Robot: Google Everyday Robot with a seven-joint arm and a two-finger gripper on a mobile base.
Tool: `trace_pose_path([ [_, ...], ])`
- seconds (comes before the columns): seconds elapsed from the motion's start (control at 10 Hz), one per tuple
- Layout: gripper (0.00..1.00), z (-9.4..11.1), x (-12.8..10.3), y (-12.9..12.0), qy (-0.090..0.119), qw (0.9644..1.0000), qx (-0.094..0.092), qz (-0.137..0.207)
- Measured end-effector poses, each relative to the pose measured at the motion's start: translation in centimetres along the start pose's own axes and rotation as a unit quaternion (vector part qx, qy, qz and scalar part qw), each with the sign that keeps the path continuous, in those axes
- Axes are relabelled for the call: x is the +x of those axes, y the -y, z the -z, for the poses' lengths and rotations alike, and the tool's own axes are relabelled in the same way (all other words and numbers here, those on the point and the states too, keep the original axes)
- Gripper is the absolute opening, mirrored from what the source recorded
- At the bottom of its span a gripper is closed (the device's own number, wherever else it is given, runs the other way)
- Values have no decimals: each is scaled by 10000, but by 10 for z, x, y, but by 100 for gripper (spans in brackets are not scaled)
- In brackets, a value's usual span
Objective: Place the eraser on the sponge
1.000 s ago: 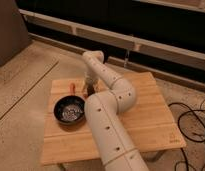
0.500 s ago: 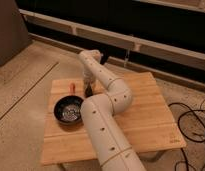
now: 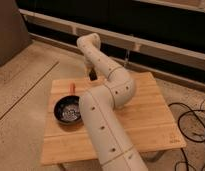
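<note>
- The gripper (image 3: 91,76) is seen low over the wooden table's (image 3: 151,115) far edge — its grip cannot be told.
- A black pan (image 3: 67,110) is seen at the left — orange handle (image 3: 72,88) beside the gripper.

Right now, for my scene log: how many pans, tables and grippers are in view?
Black pan: 1
Wooden table: 1
Gripper, at the table's far edge beyond the pan: 1
Total: 3

Over the past second the robot's arm (image 3: 103,65) has reared higher and reached farther back across the wooden table (image 3: 146,115). That has drawn the gripper (image 3: 92,76) away from the pan (image 3: 68,110) to hang above the table's far edge.
</note>
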Motion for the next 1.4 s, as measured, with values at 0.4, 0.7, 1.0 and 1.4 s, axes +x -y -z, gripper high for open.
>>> trace_pose_path([
  [0.4, 0, 56, 37, -50, 357, 9968, -658, -297],
  [0.7, 0, 78, 107, -80, 370, 9918, -1064, -599],
  [1.0, 0, 78, 161, -59, 256, 9911, -925, -922],
  [1.4, 0, 55, 211, -45, -274, 9924, -526, -1076],
])
